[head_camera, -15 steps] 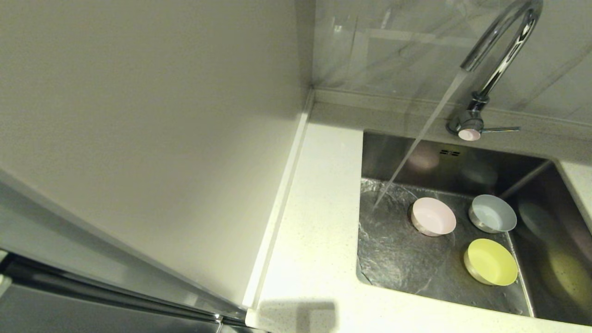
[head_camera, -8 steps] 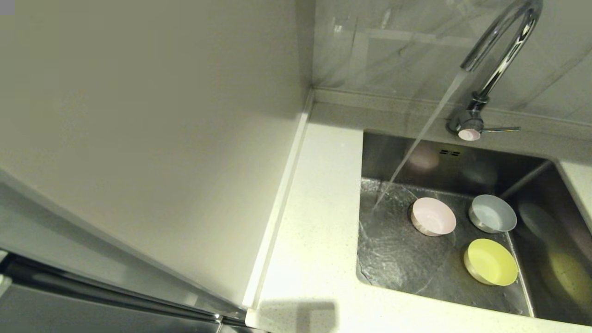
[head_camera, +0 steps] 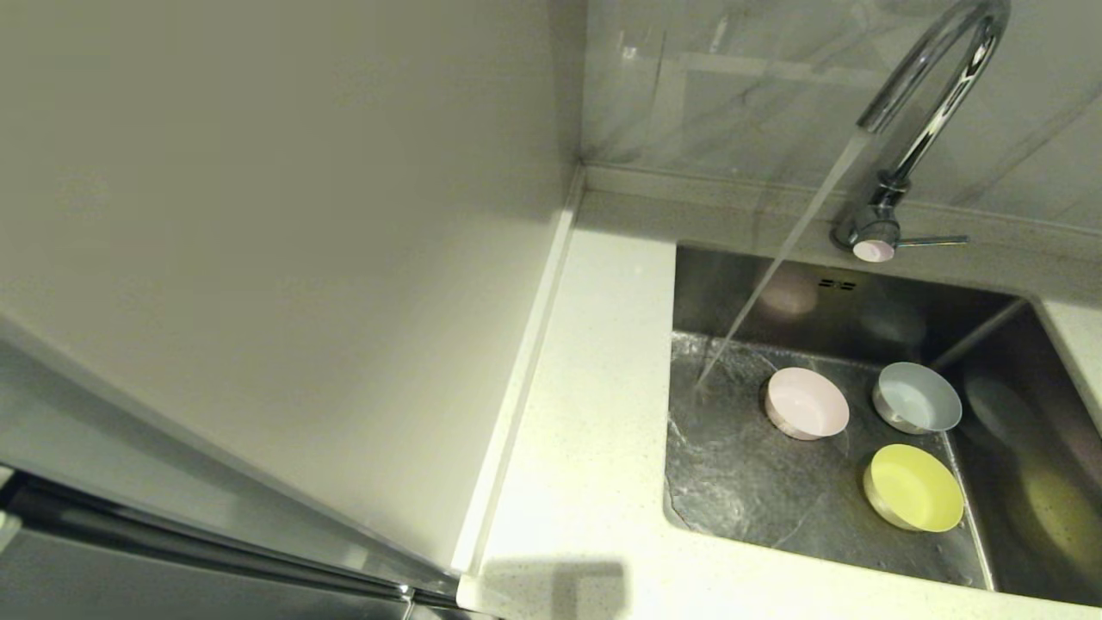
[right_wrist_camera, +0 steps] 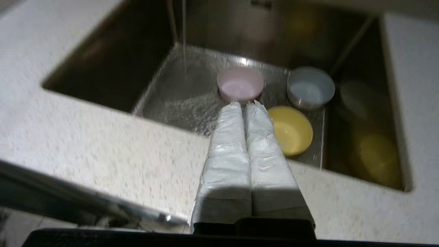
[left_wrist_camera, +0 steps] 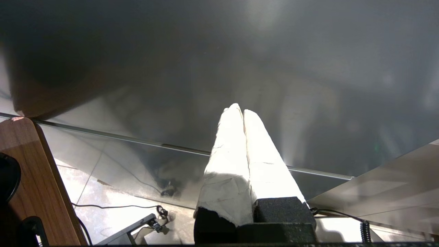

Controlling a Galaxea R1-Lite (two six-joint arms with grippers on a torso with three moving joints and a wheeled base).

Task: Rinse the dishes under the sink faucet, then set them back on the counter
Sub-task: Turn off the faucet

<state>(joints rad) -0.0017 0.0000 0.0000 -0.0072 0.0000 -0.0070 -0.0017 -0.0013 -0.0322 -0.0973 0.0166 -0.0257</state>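
Three dishes sit upright on the floor of the steel sink [head_camera: 740,491]: a pale pink bowl [head_camera: 807,403] [right_wrist_camera: 240,84], a light grey bowl [head_camera: 916,397] [right_wrist_camera: 310,87] and a yellow-green bowl [head_camera: 913,487] [right_wrist_camera: 290,129]. The chrome sink faucet [head_camera: 925,103] runs; its stream lands on the sink floor left of the pink bowl. My right gripper [right_wrist_camera: 244,104] is shut and empty, above the counter [head_camera: 585,430] at the sink's near edge, apart from the bowls. My left gripper [left_wrist_camera: 239,109] is shut and empty, low beside a grey panel, away from the sink. Neither arm shows in the head view.
An off-white wall panel [head_camera: 275,258] rises left of the counter behind a raised edge strip [head_camera: 525,370]. A marbled backsplash [head_camera: 732,95] stands behind the faucet. The faucet's thin lever [head_camera: 934,241] points right. Below the left gripper are a wooden board [left_wrist_camera: 31,178] and floor cables [left_wrist_camera: 116,207].
Only the running water's ripples on the sink floor shift. The bowls and faucet have not moved.
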